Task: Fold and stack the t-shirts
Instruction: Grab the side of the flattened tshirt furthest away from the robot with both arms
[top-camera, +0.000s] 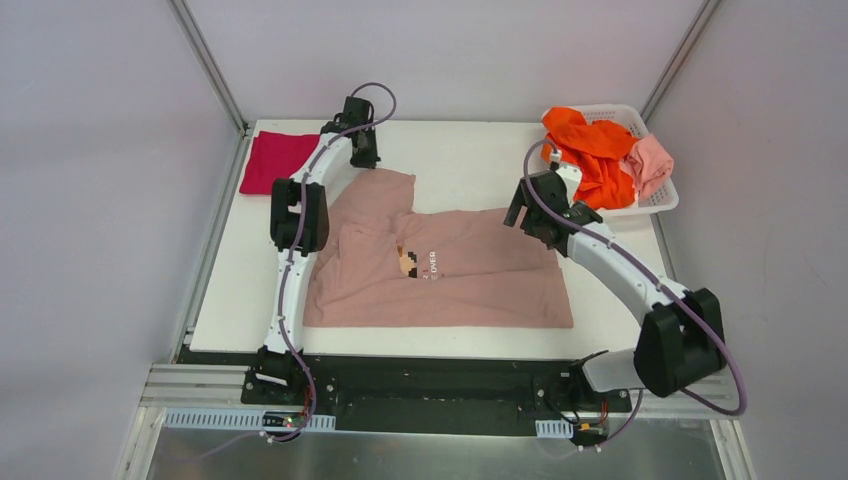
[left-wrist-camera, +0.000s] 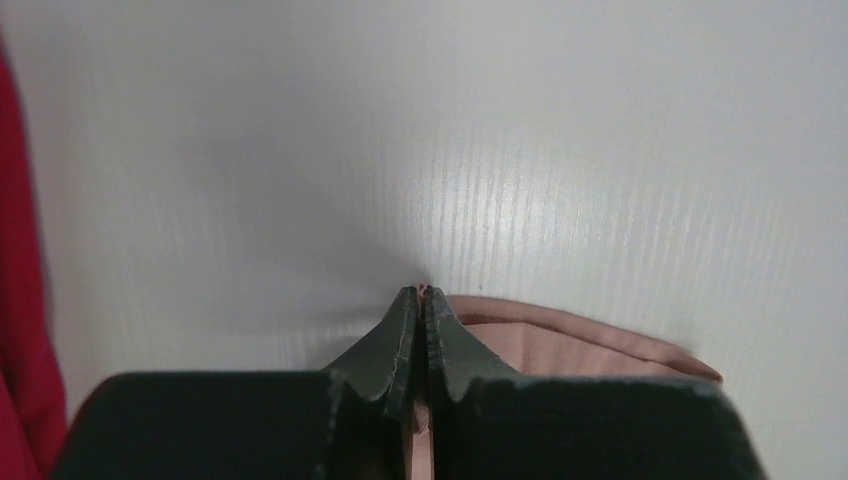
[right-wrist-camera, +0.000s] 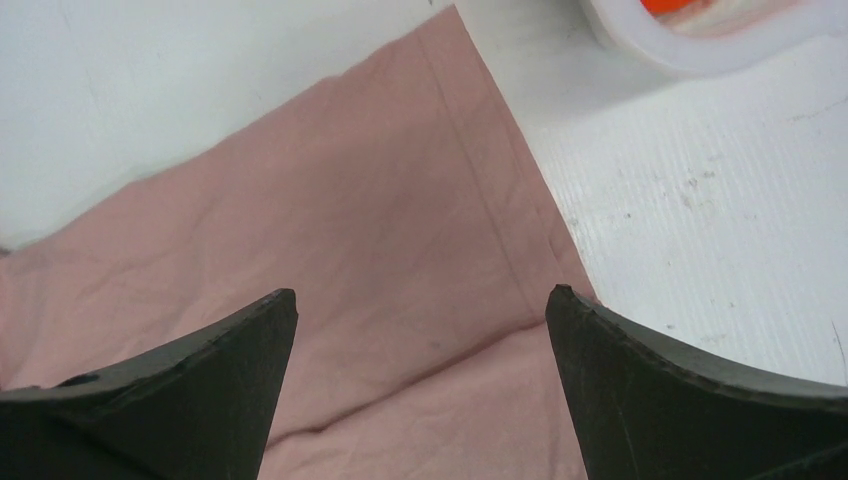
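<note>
Top external view shows the dusty-pink t-shirt (top-camera: 440, 265) spread flat and print-up across the middle of the white table (top-camera: 470, 160), its hem toward the right and one sleeve reaching toward the far left. The pixel print and white text sit near its centre.

The left gripper (top-camera: 365, 163) is down at the far tip of that sleeve. In the left wrist view its fingers (left-wrist-camera: 400, 340) are pressed together, with a sliver of pink cloth pinched between the tips at the sleeve's edge. The rest of the sleeve lies flat on the table behind them.

The right gripper (top-camera: 525, 215) hangs over the shirt's far right corner. The right wrist view shows its jaws spread wide with nothing between them and the pink fabric and its seam below. Whether the tips touch the cloth cannot be told.

The crimson t-shirt (top-camera: 275, 160) lies folded flat at the table's far left corner, apart from the pink sleeve. The white lattice basket (top-camera: 660, 200) stands at the far right corner. A bright orange t-shirt (top-camera: 595, 150) is heaped inside and spills over its near rim, and a salmon-pink t-shirt (top-camera: 650, 165) is bunched beside it.
</note>
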